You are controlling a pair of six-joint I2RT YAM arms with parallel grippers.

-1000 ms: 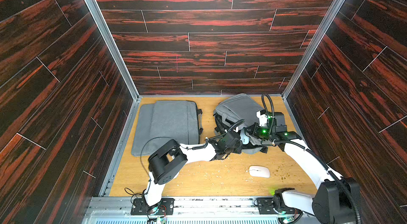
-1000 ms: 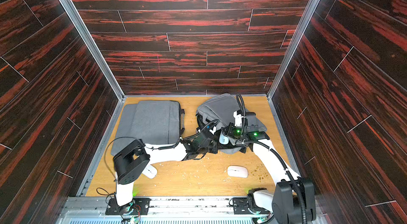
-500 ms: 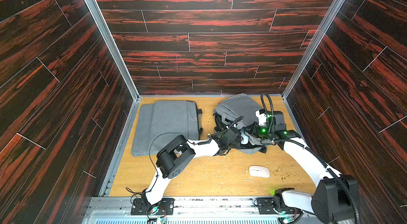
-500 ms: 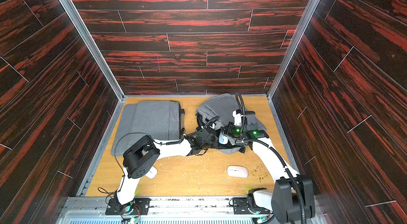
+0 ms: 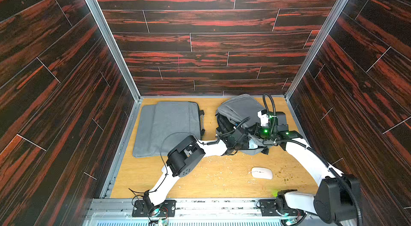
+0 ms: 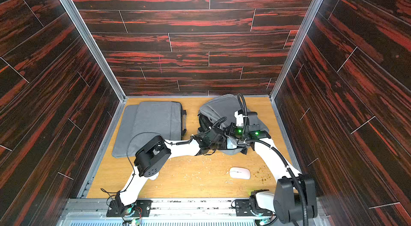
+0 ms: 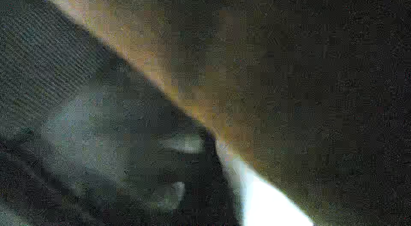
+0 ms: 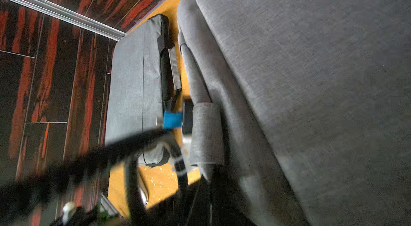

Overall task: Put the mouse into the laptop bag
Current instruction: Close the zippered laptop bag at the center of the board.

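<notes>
White mouse (image 5: 262, 173) lies bare on the worktop (image 5: 200, 182), on the robot's right, apart from both bags. Left claw (image 5: 241, 141) and right claw (image 5: 258, 130), both closed, meet at the rumpled grey bag (image 5: 240, 107); whether they pinch fabric cannot be told. Flat grey bag (image 5: 169, 127) lies beside it.

The mouse (image 5: 262, 173) has bare desk (image 5: 222, 182) on every side, with only small crumbs scattered about. Beyond it I see a clear strip running up to the rumpled grey bag (image 5: 240, 107), but there the left arm (image 5: 213, 148) and right arm (image 5: 309, 158) crowd together at the bag's near edge. Left of the mouse, the left arm's bulky elbow (image 5: 184, 160) hangs over the desk. On the mouse's right, the right arm slopes past, close to the side wall (image 5: 333, 147). Far left of the mouse, the flat grey bag (image 5: 169, 127) is reachable from above, except its near corner under that elbow.
</notes>
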